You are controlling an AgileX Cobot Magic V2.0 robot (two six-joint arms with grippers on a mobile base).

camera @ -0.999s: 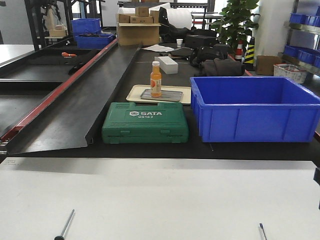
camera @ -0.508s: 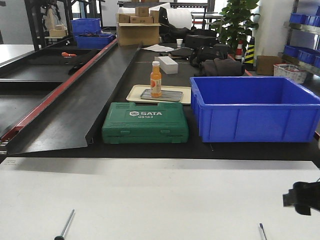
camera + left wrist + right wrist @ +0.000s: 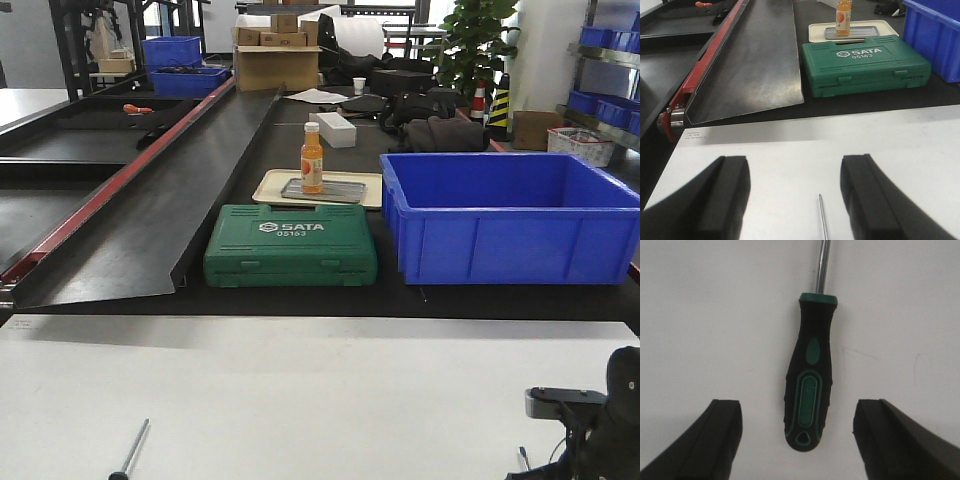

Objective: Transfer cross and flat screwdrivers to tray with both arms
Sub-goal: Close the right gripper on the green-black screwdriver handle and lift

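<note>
My right gripper (image 3: 799, 410), jaws wide apart, straddles one screwdriver (image 3: 807, 385) on the table (image 3: 690, 315), lined up to grasp its handle; my left gripper (image 3: 795, 190), equally spread, faces the other screwdriver (image 3: 823, 220)

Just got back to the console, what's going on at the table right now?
Both screwdrivers lie on the white table, neither picked up yet. The right gripper is open, its fingers either side of the handle of the right screwdriver, not closed on it. The left gripper is open too, with the shaft tip of the left screwdriver on the table between its fingers, untouched.
</note>
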